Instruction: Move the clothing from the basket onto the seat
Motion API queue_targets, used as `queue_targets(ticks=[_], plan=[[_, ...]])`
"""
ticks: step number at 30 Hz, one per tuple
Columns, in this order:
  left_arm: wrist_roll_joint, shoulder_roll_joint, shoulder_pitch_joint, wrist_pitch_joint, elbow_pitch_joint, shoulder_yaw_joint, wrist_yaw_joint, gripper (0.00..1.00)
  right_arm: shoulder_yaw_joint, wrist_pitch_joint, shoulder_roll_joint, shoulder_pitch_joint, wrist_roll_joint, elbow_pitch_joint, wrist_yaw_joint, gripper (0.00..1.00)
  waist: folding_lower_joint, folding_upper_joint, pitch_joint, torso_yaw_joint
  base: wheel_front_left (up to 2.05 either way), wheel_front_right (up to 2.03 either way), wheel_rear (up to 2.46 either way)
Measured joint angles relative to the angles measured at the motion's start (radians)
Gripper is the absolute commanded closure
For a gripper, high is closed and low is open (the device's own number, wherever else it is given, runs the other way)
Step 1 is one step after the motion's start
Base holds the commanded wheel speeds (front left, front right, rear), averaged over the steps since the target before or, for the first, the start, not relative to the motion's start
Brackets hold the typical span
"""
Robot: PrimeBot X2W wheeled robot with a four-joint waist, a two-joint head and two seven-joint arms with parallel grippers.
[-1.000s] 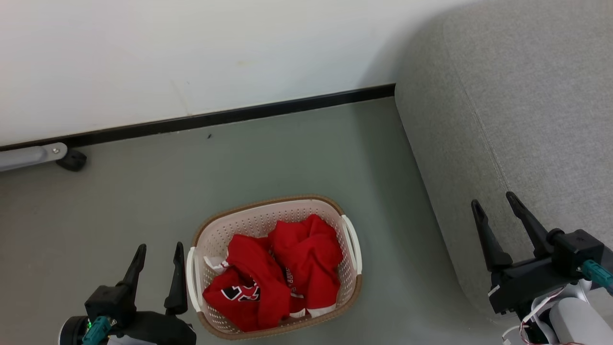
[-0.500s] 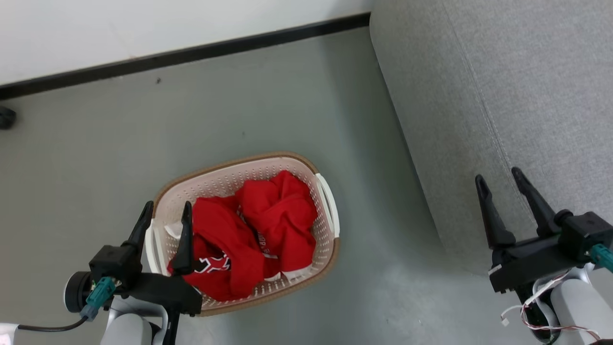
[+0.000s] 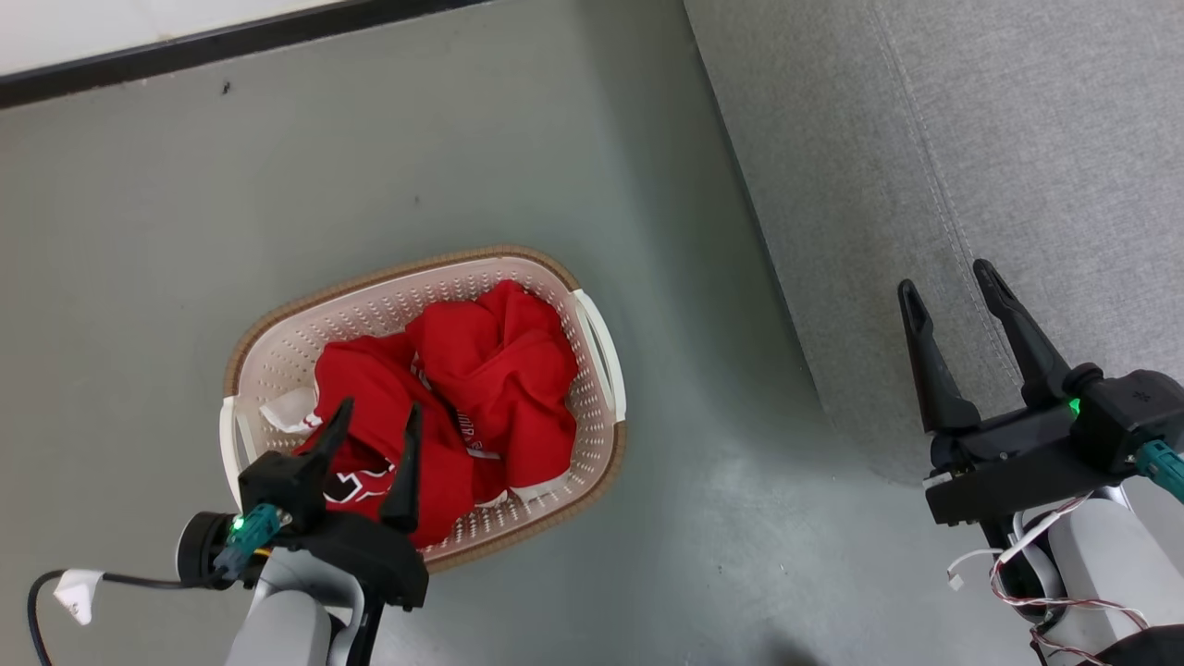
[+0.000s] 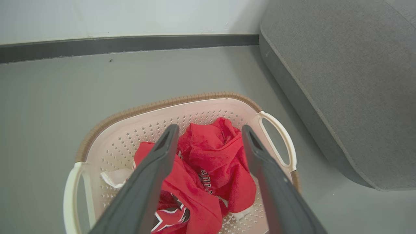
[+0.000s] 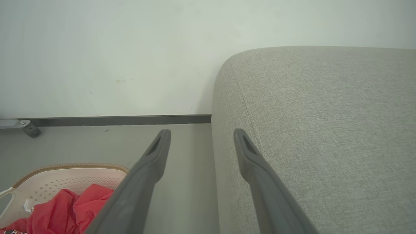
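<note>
Red clothing [image 3: 462, 398] lies crumpled in the cream basket [image 3: 277, 333] with a brown rim, standing on the grey floor. One garment shows a black-and-white print [image 3: 356, 483]. My left gripper [image 3: 377, 417] hovers open over the basket's near left part, above the clothing [image 4: 211, 169], with nothing between its fingers. The light-grey seat [image 3: 971, 139] rises at the right. My right gripper [image 3: 948, 277] is open over the seat's front edge [image 5: 308, 130], holding nothing. The basket [image 5: 65, 177] sits low left in the right wrist view.
A white wall with a black baseboard [image 3: 231, 42] runs along the far side. Bare grey floor [image 3: 721, 481] separates basket and seat. A cable with a white tag [image 3: 74, 592] trails from my left arm. A grey bar with a black foot [image 5: 26, 127] rests by the baseboard.
The head camera has tilted down, shifting the whole picture. My left gripper has come from beside the basket's left handle to over the clothing. The right gripper stays open by the seat.
</note>
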State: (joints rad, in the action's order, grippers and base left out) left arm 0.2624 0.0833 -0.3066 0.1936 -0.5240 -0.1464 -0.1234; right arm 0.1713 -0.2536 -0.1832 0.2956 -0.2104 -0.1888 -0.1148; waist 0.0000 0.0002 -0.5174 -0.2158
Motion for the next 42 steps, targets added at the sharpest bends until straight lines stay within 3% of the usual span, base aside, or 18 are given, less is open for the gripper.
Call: queue_targets(ticks=[17, 22, 28, 42], plan=[[0.000, -0.007, -0.141, -0.125, -0.092, -0.039, 0.000, 0.00, 0.012, 0.000, 0.009, 0.003, 0.009, 0.014, -0.006, 0.00, 0.0000, 0.0000, -0.118, -0.007, 0.00, 0.00, 0.00], [0.000, -0.008, -0.205, -0.162, -0.150, -0.030, 0.019, 0.00, 0.011, 0.000, 0.008, 0.024, 0.011, 0.014, -0.008, 0.00, 0.0001, 0.0001, -0.161, -0.004, 0.00, 0.00, 0.00], [0.000, -0.016, -0.225, -0.185, -0.217, -0.027, 0.052, 0.00, 0.014, 0.000, 0.000, 0.040, 0.021, 0.018, -0.009, 0.00, 0.0000, 0.0000, -0.173, 0.013, 0.00, 0.00, 0.00], [0.035, -0.034, -0.291, -0.201, -0.302, -0.036, 0.062, 0.00, 0.027, 0.000, -0.023, 0.043, 0.026, 0.034, -0.009, 0.00, 0.0000, -0.0001, -0.182, 0.034, 0.00, 0.00, 0.00]])
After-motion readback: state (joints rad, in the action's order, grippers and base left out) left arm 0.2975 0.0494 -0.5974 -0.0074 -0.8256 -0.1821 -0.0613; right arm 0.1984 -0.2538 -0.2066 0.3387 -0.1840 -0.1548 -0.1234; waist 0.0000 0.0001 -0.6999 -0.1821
